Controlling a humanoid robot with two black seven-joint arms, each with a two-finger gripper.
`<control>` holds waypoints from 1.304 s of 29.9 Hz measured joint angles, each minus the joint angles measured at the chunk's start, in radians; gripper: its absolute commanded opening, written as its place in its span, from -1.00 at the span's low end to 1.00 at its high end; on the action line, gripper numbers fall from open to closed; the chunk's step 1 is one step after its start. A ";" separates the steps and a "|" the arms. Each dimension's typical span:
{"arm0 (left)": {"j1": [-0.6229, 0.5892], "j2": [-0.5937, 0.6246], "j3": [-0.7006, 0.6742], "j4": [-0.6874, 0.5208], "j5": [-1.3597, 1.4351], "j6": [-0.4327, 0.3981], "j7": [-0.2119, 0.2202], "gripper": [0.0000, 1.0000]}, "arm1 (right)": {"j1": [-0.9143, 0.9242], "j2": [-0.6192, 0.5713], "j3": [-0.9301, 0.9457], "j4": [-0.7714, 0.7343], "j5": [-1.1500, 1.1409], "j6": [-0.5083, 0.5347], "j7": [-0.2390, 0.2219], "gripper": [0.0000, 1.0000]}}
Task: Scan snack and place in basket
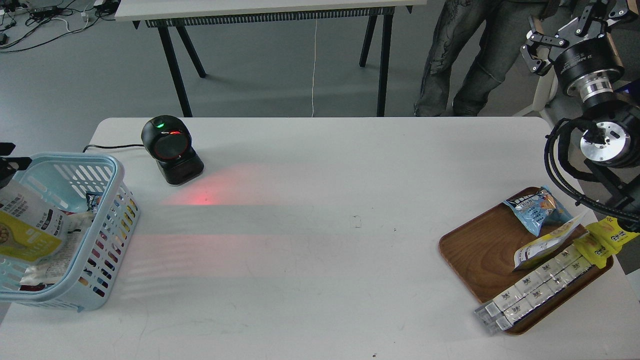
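text: print on snack (30, 227) and tray packets (537, 207) | too small to read

Grey floor (260, 70). White table (320, 225) fills lower view. Second table (260, 10) with black legs at 12 o'clock. Cables (45, 20) at 10-11 o'clock. Person's legs (465, 60) at 1 o'clock.

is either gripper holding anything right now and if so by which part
The right gripper is open and raised, holding nothing. The left gripper is only partly in view, so it cannot be told.
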 measured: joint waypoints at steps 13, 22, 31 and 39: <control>-0.015 -0.450 -0.292 0.339 -0.902 -0.063 0.001 0.83 | 0.025 -0.001 -0.021 0.013 -0.082 0.000 0.000 1.00; 0.063 -0.709 -0.291 0.483 -1.264 -0.063 0.000 0.88 | 0.133 0.010 -0.185 0.055 -0.244 0.000 0.000 1.00; 0.158 -0.842 -0.294 0.578 -1.400 -0.063 0.000 0.93 | 0.176 0.027 -0.294 0.125 -0.313 0.000 0.000 1.00; 0.182 -0.819 -0.296 0.625 -1.501 -0.063 0.000 0.94 | 0.190 0.029 -0.295 0.143 -0.342 -0.004 0.000 1.00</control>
